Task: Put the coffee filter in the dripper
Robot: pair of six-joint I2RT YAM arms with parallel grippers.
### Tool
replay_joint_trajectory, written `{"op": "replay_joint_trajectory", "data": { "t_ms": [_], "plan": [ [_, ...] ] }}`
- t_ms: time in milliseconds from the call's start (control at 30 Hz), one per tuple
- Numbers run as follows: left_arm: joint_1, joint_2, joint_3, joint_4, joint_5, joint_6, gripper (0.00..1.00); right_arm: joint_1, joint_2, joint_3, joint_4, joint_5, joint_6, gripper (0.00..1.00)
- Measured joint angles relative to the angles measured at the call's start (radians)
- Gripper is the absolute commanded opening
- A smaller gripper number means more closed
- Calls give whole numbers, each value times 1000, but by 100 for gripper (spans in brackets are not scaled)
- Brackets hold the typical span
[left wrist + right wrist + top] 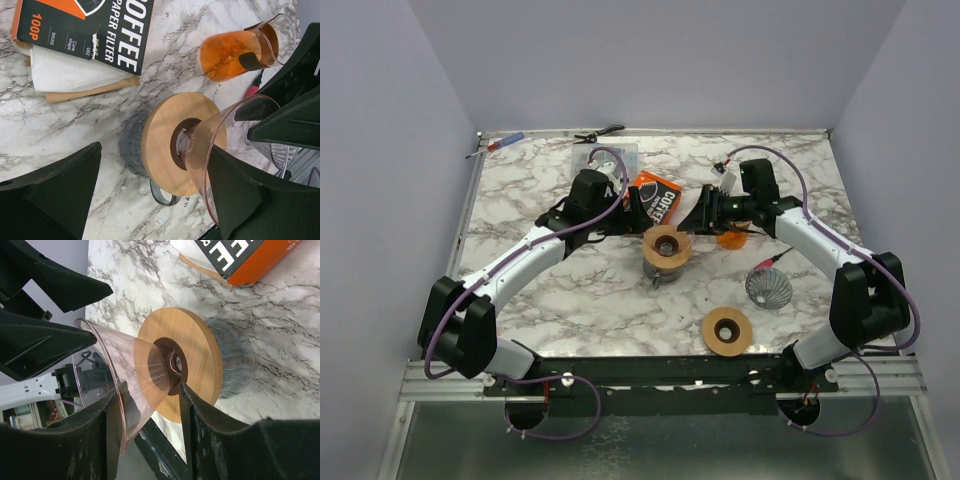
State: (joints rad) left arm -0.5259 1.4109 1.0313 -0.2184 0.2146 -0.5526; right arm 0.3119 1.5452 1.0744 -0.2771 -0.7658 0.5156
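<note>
Your right gripper (148, 396) straddles the dripper (192, 335) cone snugly; can't tell if clamped. Your left gripper (155, 152): released, spread wide by it. The coffee filters (70, 72) poke from their box (107, 30), behind the dripper.

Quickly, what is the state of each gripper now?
Left gripper: open, holding nothing.
Right gripper: fingers on both sides of the dripper; grip cannot be told.

The coffee filter box (85, 30) is cut off by the top edge in both wrist views. The glass server (131, 147) is mostly hidden beneath the dripper's wooden collar (160, 130). In the top view, the orange glass (730, 240) is largely covered by the right gripper (149, 399). Whether the dripper cone (135, 370) is actually pinched by that gripper's fingers (200, 440) cannot be told.
</note>
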Motion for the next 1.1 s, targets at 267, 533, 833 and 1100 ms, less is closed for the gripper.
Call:
{"op": "replay_joint_trajectory", "data": {
  "t_ms": [267, 533, 833, 1100],
  "plan": [
    [0, 11, 0, 8, -22, 0, 87, 0, 1, 0, 3, 0, 0, 47],
    [0, 11, 0, 8, -25, 1, 96, 0, -2, 0, 7, 0, 0, 60],
    [0, -92, 0, 62, 9, 15, 99, -6, -120, 0, 18, 3, -6, 91],
    [0, -292, -55, 204, 7, 13, 99, -6, -234, -8, 14, 56, -24, 100]
  ]
}}
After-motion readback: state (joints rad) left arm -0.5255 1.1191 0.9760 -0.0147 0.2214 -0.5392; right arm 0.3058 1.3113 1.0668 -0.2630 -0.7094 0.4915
